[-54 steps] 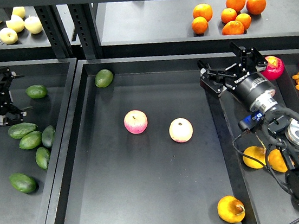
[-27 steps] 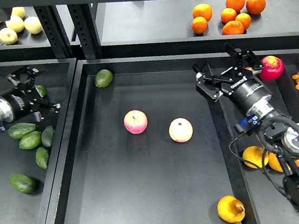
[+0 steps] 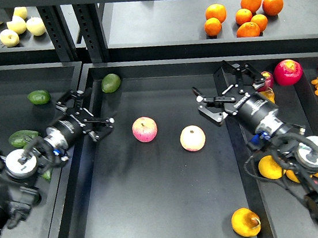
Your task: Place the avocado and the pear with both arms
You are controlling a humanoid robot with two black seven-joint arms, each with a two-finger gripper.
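The middle tray [image 3: 160, 223] is the landmark here. The avocado [image 3: 110, 82] lies in its far-left corner, close against the tray wall, with nothing touching it. The pear [image 3: 245, 222] sits near the tray's near-right corner, dent and stem turned up (a small brown stub shows). Between them, near the tray's middle, stand two apples: a pink one [image 3: 144, 129] to the left and a paler one [image 3: 192, 138] to the right, a little apart from each other.

The left gripper [image 3: 89, 115] hangs over the tray's left edge, jaws spread open and empty, to the left of both the avocado and the pink apple but touching neither. The right gripper [image 3: 222, 91] hangs over the tray's right edge, jaws also wide open and empty, beyond the pale apple and well apart from the pear.

Left of the tray, other avocados [image 3: 39, 97] lie in the neighbouring bin. Beyond the tray, oranges [image 3: 243, 15] rest on a shelf.
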